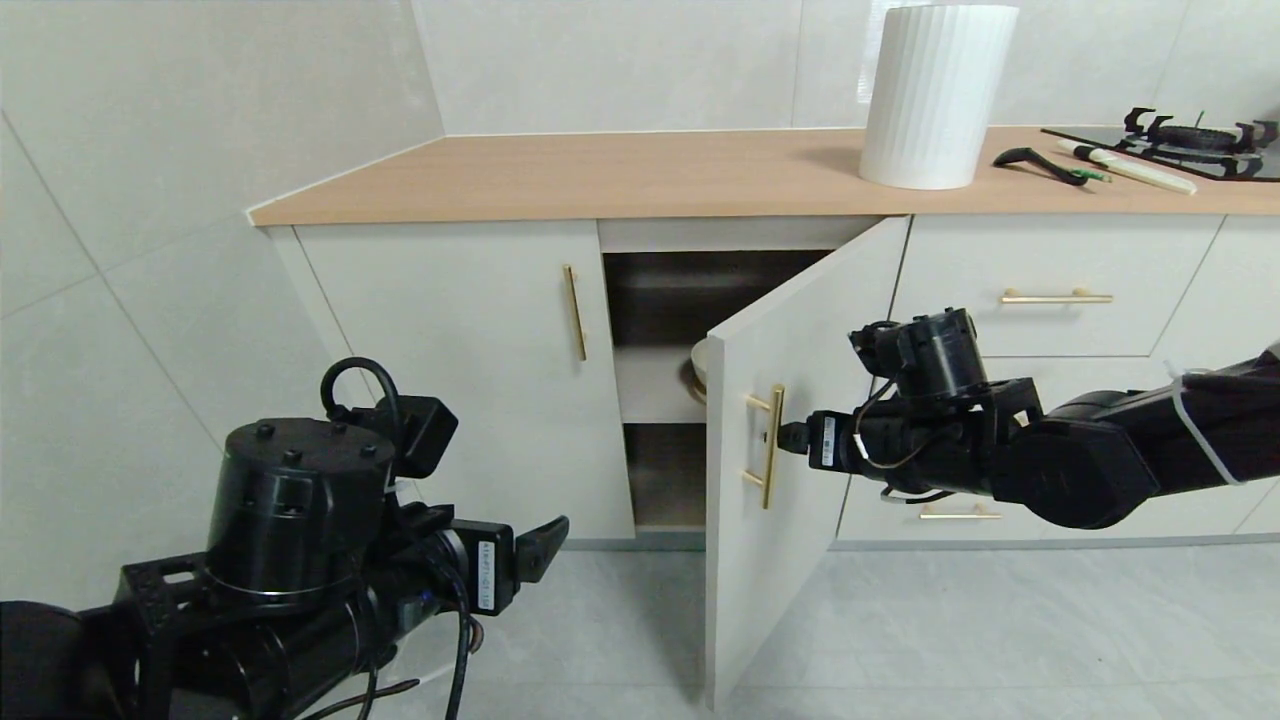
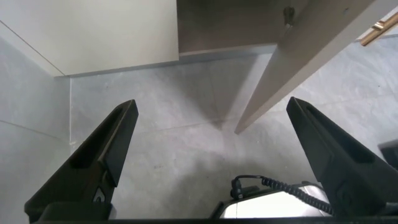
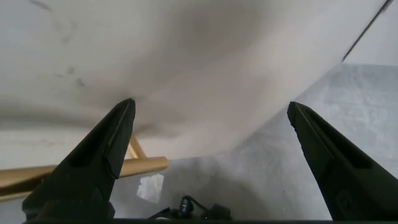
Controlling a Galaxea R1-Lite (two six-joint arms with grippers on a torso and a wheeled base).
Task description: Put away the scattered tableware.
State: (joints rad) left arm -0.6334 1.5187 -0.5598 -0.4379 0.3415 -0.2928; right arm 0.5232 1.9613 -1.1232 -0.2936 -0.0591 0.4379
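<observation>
The white cabinet door [image 1: 790, 400] stands half open, and my right gripper [image 1: 787, 437] is right at its gold handle [image 1: 770, 447]. In the right wrist view the right gripper [image 3: 211, 109] is open against the door face, with the gold handle [image 3: 81, 174] beside one finger and nothing gripped. A pale bowl [image 1: 697, 368] sits on the shelf inside the cabinet, half hidden by the door. My left gripper [image 1: 545, 545] hangs low at the left, open and empty over the floor [image 2: 186, 149]. A black utensil [image 1: 1035, 160] and a cream utensil [image 1: 1130, 166] lie on the counter.
A tall white ribbed container [image 1: 935, 95] stands on the wooden counter [image 1: 600, 175], with a gas hob [image 1: 1200, 135] at the far right. A closed door with a gold handle [image 1: 574, 312] is left of the opening. Drawers [image 1: 1055, 296] are to the right. Grey floor lies below.
</observation>
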